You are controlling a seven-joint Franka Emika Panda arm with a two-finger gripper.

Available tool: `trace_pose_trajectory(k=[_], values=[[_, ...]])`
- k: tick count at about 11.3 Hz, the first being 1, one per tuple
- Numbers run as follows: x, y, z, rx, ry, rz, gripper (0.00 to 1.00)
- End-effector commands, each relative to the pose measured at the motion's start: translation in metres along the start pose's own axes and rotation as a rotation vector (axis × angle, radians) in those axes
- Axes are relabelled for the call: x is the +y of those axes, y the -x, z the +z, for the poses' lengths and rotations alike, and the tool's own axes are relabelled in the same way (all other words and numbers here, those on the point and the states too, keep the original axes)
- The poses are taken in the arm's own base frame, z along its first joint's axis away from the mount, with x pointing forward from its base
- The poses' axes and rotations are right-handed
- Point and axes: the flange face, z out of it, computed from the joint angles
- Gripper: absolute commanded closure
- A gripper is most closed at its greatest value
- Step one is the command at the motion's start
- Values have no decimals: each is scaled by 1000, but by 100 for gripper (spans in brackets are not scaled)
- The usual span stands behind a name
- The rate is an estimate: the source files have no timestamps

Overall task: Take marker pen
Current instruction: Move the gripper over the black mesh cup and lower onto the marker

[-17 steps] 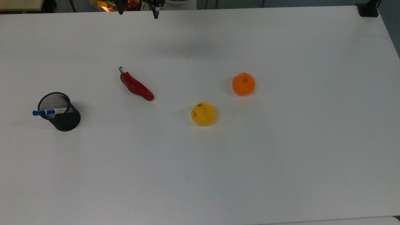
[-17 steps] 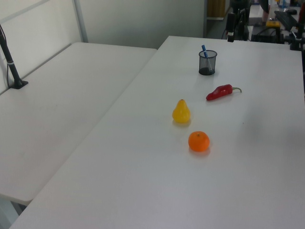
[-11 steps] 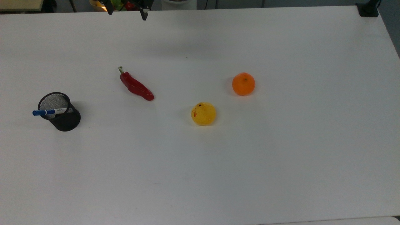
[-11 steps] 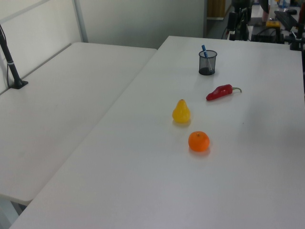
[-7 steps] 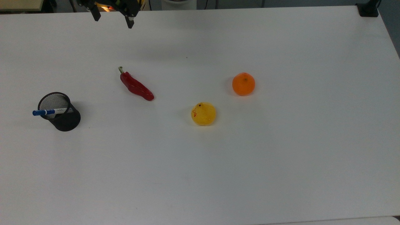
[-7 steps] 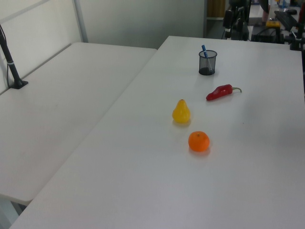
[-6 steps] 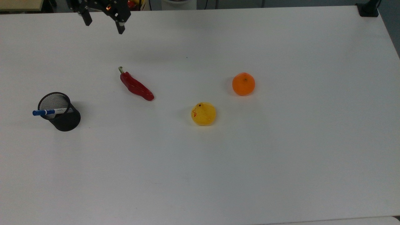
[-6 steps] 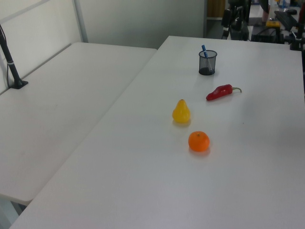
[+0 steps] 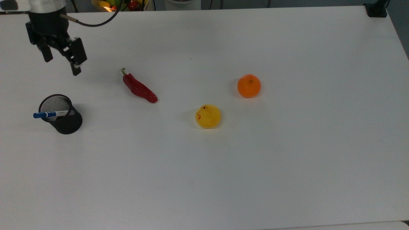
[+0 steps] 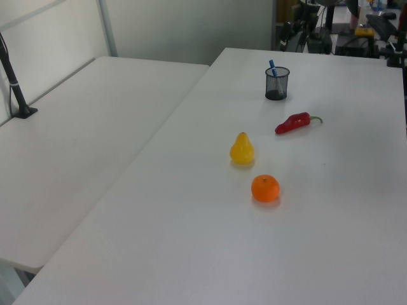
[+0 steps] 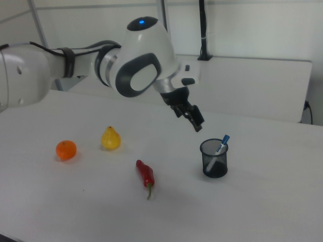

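The marker pen [image 9: 51,114] has a white barrel and a blue cap. It leans in a black mesh cup [image 9: 65,123] at the top view's left, cap end poking out over the rim. In the right view the marker pen [image 11: 221,145] stands tilted in the cup [image 11: 214,160]. In the left view its blue cap [image 10: 272,65] sticks up from the cup [image 10: 277,84]. My gripper [image 9: 62,65] hangs open above the table, up from the cup in the top view and apart from it. The right view shows the gripper [image 11: 189,120] above and left of the cup, holding nothing.
A red chilli [image 9: 139,89] lies right of the cup in the top view. Farther right sit a yellow pear [image 9: 208,116] and an orange [image 9: 249,85]. A bowl of fruit [image 9: 110,4] stands beyond the white table's [image 9: 287,159] far edge.
The gripper has come in from the top view's upper edge, moving left and down toward the cup, still open. Nothing on the table has moved.
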Motion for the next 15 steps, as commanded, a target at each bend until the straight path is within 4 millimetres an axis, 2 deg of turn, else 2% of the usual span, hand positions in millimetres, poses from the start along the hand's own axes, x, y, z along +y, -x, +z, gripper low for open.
trace_pose_trajectory(k=[1,2,4,7,11,13,15], values=[[28,-27,28,97,17,50,0],[39,-32,35,125,20,71,0],[45,-37,44,178,17,111,0],[42,-46,66,224,23,127,10],[32,-53,84,238,23,128,31],[29,-52,103,265,27,125,42],[28,-51,107,260,29,120,48]])
